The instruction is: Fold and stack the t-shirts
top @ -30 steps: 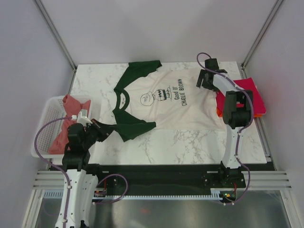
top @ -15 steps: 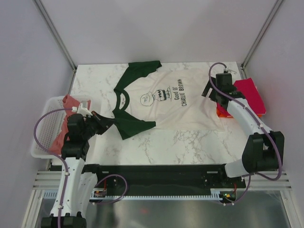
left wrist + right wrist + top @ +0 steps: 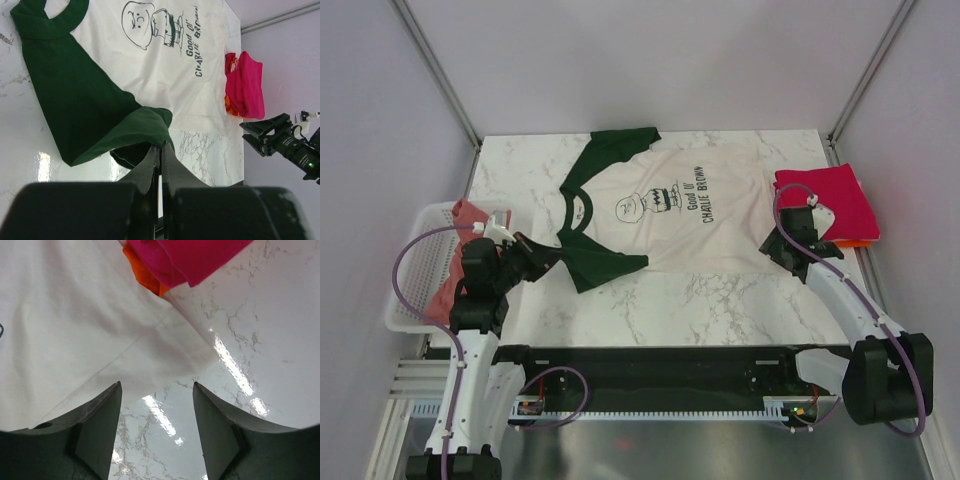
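Note:
The cream t-shirt (image 3: 690,215) with dark green sleeves and Charlie Brown print lies spread on the marble table. My left gripper (image 3: 542,262) is shut on the edge of its near green sleeve (image 3: 120,125), at the table's left. My right gripper (image 3: 778,247) is open and empty, hovering over the shirt's near hem corner (image 3: 165,355). A folded magenta t-shirt (image 3: 823,200) lies on an orange one (image 3: 145,270) at the right edge. A salmon-pink t-shirt (image 3: 460,225) sits in the basket.
A white lattice basket (image 3: 415,275) hangs off the table's left edge. Bare marble (image 3: 710,305) lies between the shirt and the near edge. Metal frame posts stand at the far corners.
My right arm has swung back from the far right corner of the shirt toward me and now hovers at the near hem corner. The left gripper has held still on the sleeve.

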You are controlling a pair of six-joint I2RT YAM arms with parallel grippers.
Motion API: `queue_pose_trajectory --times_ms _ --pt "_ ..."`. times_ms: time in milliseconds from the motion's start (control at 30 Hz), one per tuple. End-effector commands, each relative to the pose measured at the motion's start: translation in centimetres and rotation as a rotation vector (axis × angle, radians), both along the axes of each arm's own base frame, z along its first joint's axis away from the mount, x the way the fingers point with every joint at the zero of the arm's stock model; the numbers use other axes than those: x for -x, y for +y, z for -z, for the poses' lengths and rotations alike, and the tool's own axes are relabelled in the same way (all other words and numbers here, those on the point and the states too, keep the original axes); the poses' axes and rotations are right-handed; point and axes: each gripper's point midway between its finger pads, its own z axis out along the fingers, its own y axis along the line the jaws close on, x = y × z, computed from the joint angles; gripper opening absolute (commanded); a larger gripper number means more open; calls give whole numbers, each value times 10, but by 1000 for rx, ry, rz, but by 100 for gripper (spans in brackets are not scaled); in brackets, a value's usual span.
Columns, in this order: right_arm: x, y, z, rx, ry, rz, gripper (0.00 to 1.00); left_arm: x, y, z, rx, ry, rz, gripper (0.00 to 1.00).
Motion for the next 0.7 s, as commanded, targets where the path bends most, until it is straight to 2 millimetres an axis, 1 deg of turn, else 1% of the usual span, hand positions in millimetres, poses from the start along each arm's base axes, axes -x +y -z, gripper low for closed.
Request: queue_pose_trajectory --times_ms 0,67,133,233,333,367,400,467,567,667 --pt "8 8 10 -69 -2 27 65 -4 -1 -22 -37 -92 27 2" --pt "8 11 17 -87 5 24 65 -4 0 -23 -37 -94 25 2" --pt "10 9 24 -84 28 51 65 -4 0 -23 -36 -93 25 2" --pt "12 -1 33 -52 51 112 65 -5 0 -26 -45 -100 25 2" --pt "13 -9 40 -20 63 150 66 -6 6 -31 -77 -109 5 2" --pt "13 -11 41 -21 63 159 67 -6 11 -29 -96 -96 -23 2" --pt "10 -12 43 -21 60 162 67 -6 14 -34 -112 -104 -34 2" --pt "9 -15 45 -28 60 182 67 -6 19 -37 -135 -108 -59 2" --pt "1 -20 47 -34 43 203 61 -3 20 -42 -142 -123 -64 2" --pt "0 -25 52 -30 52 222 61 -2 19 -39 -133 -116 -61 2"
